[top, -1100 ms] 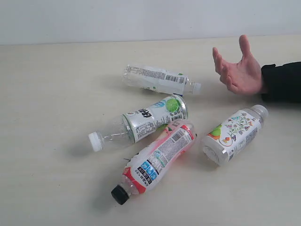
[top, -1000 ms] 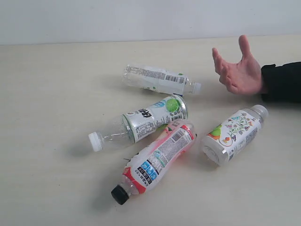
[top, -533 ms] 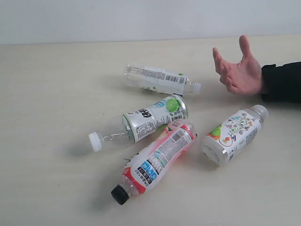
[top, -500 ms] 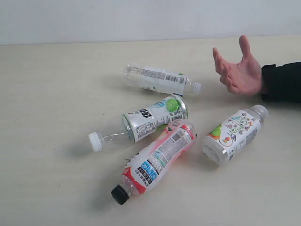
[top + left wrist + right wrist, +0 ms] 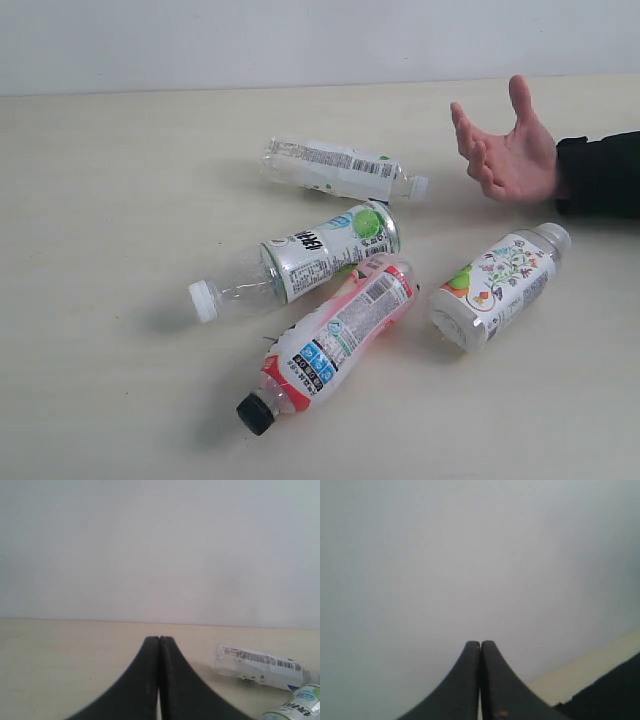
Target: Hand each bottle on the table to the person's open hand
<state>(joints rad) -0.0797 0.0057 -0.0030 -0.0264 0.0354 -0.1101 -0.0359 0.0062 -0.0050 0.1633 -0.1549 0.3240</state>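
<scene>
**Cut off, covered, or too blurred to tell**

In the exterior view the person's hand (image 5: 510, 150) ends in a black sleeve (image 5: 600, 175) that runs off the right edge, so the arm beyond it is out of frame. The label print is too small to read. The upper end of the pink-red bottle (image 5: 335, 340) covers part of the green-lime bottle (image 5: 310, 260) where the two meet.

In the left wrist view only a corner of the green-lime bottle shows, and the neck end of the slim barcode bottle (image 5: 260, 662) is lost at the frame's edge. The pressed-together fingers of the left gripper (image 5: 159, 639) are cropped.

In the right wrist view the right gripper (image 5: 480, 643) is cropped too. A blurred dark shape (image 5: 610, 690) at the corner cannot be identified.
</scene>
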